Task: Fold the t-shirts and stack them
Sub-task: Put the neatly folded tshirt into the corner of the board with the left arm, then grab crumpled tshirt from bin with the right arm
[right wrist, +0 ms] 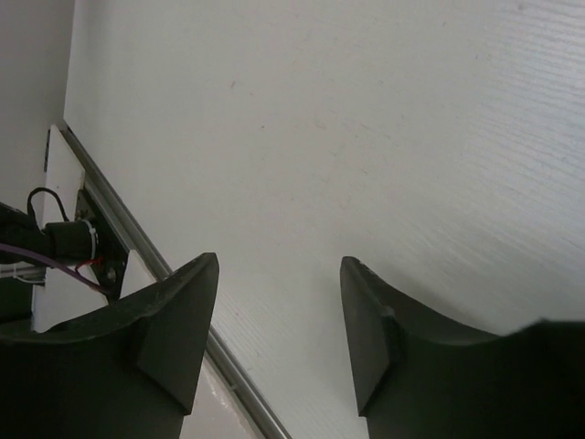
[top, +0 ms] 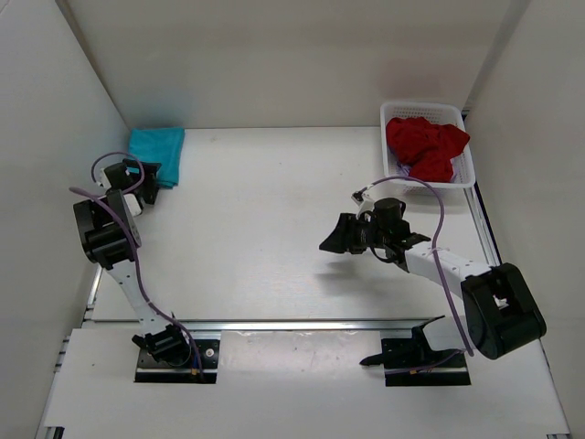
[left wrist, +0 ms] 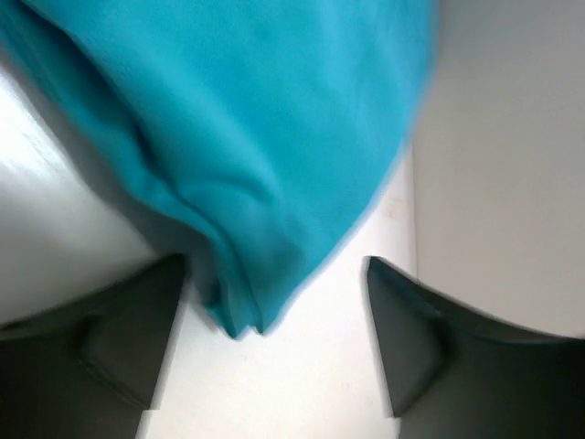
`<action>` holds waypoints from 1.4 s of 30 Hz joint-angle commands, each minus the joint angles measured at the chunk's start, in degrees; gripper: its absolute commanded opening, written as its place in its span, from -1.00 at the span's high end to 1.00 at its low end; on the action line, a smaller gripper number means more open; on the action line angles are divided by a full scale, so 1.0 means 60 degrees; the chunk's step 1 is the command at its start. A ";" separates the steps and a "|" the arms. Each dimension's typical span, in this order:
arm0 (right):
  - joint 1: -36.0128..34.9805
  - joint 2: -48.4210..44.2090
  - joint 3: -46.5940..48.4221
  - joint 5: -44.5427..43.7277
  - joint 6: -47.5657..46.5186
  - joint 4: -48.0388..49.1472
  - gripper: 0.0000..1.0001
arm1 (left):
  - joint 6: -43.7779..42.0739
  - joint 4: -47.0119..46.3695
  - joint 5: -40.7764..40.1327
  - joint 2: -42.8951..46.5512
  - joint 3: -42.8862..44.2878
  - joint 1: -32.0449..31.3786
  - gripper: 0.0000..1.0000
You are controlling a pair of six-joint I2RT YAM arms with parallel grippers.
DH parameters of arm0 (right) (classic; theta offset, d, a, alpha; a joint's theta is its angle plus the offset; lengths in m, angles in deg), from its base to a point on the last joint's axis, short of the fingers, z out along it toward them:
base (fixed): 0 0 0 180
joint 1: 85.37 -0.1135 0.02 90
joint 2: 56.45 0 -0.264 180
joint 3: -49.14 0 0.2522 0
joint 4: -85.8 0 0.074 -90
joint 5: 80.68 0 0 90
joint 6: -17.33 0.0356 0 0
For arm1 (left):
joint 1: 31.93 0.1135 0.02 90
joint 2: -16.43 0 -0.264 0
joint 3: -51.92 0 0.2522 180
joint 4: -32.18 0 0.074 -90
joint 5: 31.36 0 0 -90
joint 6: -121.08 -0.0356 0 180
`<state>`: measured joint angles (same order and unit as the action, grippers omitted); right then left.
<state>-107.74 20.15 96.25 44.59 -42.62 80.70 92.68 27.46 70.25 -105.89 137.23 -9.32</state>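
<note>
A folded teal t-shirt [top: 157, 149] lies at the far left of the table, against the left wall. My left gripper [top: 144, 174] sits at its near edge, open; in the left wrist view a corner of the teal cloth [left wrist: 265, 165] reaches down between the spread fingers [left wrist: 402, 338] without being pinched. A dark red t-shirt [top: 424, 146] lies bunched in the white mesh basket [top: 462, 169] at the far right. My right gripper [top: 331, 240] hovers over the middle of the table, open and holding nothing, as the right wrist view [right wrist: 279, 274] shows. A bit of lilac cloth is in view under the red t-shirt.
White walls close in the table on the left, back and right. A metal rail [top: 302, 322] runs along the table's near edge, with both arm bases mounted in front of it. A purple cable [top: 437, 212] loops from the right arm beside the basket.
</note>
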 commanded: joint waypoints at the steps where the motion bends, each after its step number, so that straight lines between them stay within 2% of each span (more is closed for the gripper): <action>1: -0.0050 -0.0096 0.0345 -0.0150 -0.0027 0.0211 -0.10 | -0.0115 -0.0244 0.0114 0.1195 -0.0803 0.0054 -0.94; 4: -0.0124 -0.0066 0.0493 -0.0413 0.0002 0.0182 -0.19 | -0.0350 -0.0421 -0.0016 0.1854 -0.1728 -0.0048 -0.97; 8: -0.0197 -0.0082 0.0739 -0.0953 0.0178 0.0461 -0.16 | -0.0701 -0.0348 -0.0310 0.2893 -0.2664 -0.0165 -0.97; 10: -0.0227 0.0138 0.1251 -0.1524 0.0018 0.0153 0.05 | -0.0848 -0.0319 -0.0528 0.3377 -0.3119 -0.0384 -0.96; 11: -0.0111 0.0255 0.1675 -0.1629 -0.0142 -0.0022 0.27 | -0.0921 -0.0333 -0.0588 0.3786 -0.3353 -0.0559 -0.98; 12: -0.0008 0.0445 0.1926 -0.1847 -0.0158 -0.0139 0.57 | -0.1052 -0.0333 -0.0647 0.3993 -0.3631 -0.0662 -0.97; 14: 0.0401 0.0695 0.3007 -0.2360 -0.0290 -0.0476 0.85 | -0.1316 -0.0421 -0.0807 0.4957 -0.3999 -0.1246 -0.97; 15: 0.0548 0.0870 0.3302 -0.2464 -0.0348 -0.0550 0.93 | -0.1361 -0.0450 -0.0837 0.5194 -0.4392 -0.1495 -0.97; 18: 0.1485 0.1441 0.4955 -0.3590 -0.0743 -0.1194 0.99 | -0.1668 -0.0758 -0.1320 0.6688 -0.5258 -0.3062 -0.65; 20: 0.2289 0.1952 0.5717 -0.4146 -0.0977 -0.1923 0.98 | -0.2105 -0.1240 -0.1787 0.7770 -0.6003 -0.4887 -0.35; 21: 0.2858 0.2100 0.6215 -0.4236 -0.0993 -0.2247 1.00 | -0.2297 -0.1198 -0.1920 0.8195 -0.6094 -0.5868 -0.26; 22: 0.3082 0.2348 0.6365 -0.4266 -0.1080 -0.2395 1.00 | -0.2545 -0.1270 -0.2110 0.8403 -0.6370 -0.6342 -0.21; 24: 0.3929 0.2774 0.7286 -0.4281 -0.1286 -0.2849 0.94 | -0.3000 -0.1387 -0.2462 0.8945 -0.6855 -0.8183 -0.19; 26: 0.4502 0.3300 0.7626 -0.4194 -0.1462 -0.2777 0.79 | -0.3381 -0.1271 -0.2303 0.9064 -0.7250 -0.9241 -0.20; 28: 0.5001 0.3957 0.8689 -0.4280 -0.1826 -0.3301 0.58 | -0.3528 -0.1314 -0.1574 0.8977 -0.7601 -1.0078 -0.19; 31: 0.5324 0.5117 1.0374 -0.4574 -0.2427 -0.4254 0.29 | -0.3689 -0.1241 -0.0301 0.8786 -0.7983 -1.0462 -0.19; 33: 0.5515 0.6067 1.1183 -0.4399 -0.2721 -0.4562 0.06 | -0.3880 -0.1300 0.0026 0.8741 -0.8377 -1.0725 -0.19; 36: 0.5677 0.7064 1.2327 -0.4268 -0.2985 -0.4783 -0.03 | -0.4056 -0.1359 -0.0148 0.9063 -0.8716 -1.1136 -0.25; 40: 0.5809 0.8179 1.4052 -0.3638 -0.3218 -0.5558 -0.15 | -0.3530 -0.1914 0.0100 0.9415 -0.9433 -1.0742 -0.28; 42: 0.5619 0.8968 1.4976 -0.4043 -0.3497 -0.6085 -0.18 | -0.3514 -0.1930 0.0071 0.9518 -0.9493 -1.0698 -0.30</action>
<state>-73.38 71.18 179.06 20.53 -60.09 48.51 71.22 19.07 69.23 -50.81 81.08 -74.46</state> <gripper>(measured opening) 0.587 0.647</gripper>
